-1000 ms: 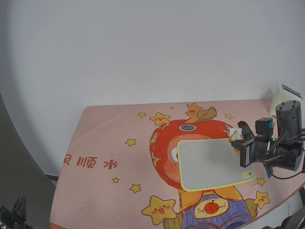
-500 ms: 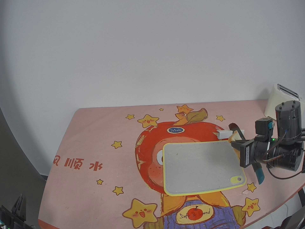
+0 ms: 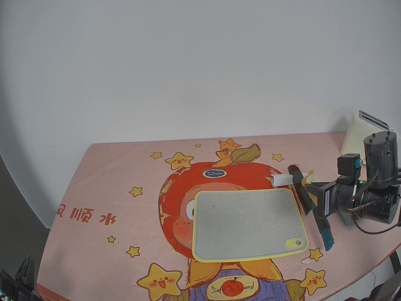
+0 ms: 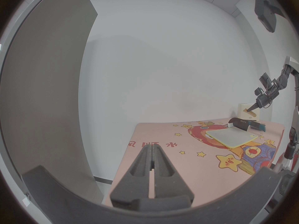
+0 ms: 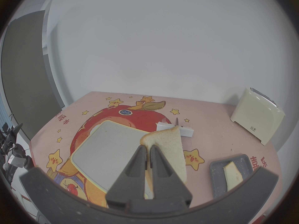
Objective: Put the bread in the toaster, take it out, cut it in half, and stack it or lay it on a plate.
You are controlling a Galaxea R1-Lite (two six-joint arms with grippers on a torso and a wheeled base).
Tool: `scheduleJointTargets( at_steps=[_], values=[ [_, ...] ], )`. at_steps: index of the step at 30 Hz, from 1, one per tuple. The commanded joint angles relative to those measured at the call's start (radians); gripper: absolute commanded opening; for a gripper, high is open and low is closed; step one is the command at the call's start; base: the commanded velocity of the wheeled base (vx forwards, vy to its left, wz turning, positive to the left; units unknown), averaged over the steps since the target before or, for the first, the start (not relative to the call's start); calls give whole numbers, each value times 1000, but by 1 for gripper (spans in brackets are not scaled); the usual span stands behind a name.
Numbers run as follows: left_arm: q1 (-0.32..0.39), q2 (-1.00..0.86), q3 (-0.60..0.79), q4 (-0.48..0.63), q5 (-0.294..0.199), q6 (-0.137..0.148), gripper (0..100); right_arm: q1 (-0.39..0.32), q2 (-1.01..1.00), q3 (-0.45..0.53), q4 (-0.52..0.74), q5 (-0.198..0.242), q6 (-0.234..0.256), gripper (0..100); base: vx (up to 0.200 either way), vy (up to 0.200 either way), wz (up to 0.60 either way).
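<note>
Right gripper (image 5: 147,147) is clamped on the bread slice (image 5: 169,150), its dark matte wedge-shaped fingers pinching it near one edge. Slice is flat with pale soft crumb, a thin tan crust round the rim and one rounded corner. It's held in the air over the table's right side, just off the right edge of the cutting board (image 3: 246,222), clear of the cloth. Left gripper (image 4: 151,147) is pinched together with nothing in it, low off the table's left end, well apart from everything.

Board: flat rectangle with rounded corners, speckled grey face, yellow-green rim, and a yellow tab with a hole at the robot-side right corner. It lies flat on the tablecloth (image 3: 125,168), which is pink and printed with a big red apple cartoon and yellow stars.

Knife (image 3: 327,238) rests with its blade end propped across the white block, just beside the board's right edge: dark blade, teal handle, middle hidden behind the right arm. Small white rectangular block (image 3: 282,179) sits at the board's far right corner by the blade tip.

Toaster (image 3: 361,134) is at the table's far right corner: cream, smooth, rounded body, metal-trimmed slot on top. Dark grey squarish tray (image 5: 218,178) with a raised rim sits on the cloth on the toaster's side of the board, apart from the toaster, with a smaller wedge of bread (image 5: 233,175) lying in it.
</note>
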Motion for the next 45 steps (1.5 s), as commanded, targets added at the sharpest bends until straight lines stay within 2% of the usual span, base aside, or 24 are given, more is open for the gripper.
scheduleJointTargets(
  at_steps=[1, 17, 29, 45],
  values=[
    [0, -16, 18, 0, 0, 0, 0, 0, -4, 0, 1, 0, 0, 0, 0, -200, 0],
    [0, -16, 18, 0, 0, 0, 0, -4, 4, 2, 1, 0, -7, 0, 0, -13, 0],
    [0, -16, 18, 0, 0, 0, 0, -8, 6, 3, 1, 0, -8, 0, 0, -200, 0],
    [-1, -16, 18, 0, 0, 1, 0, -8, 16, 14, 0, 0, -14, 0, 0, 0, 0]
  ],
)
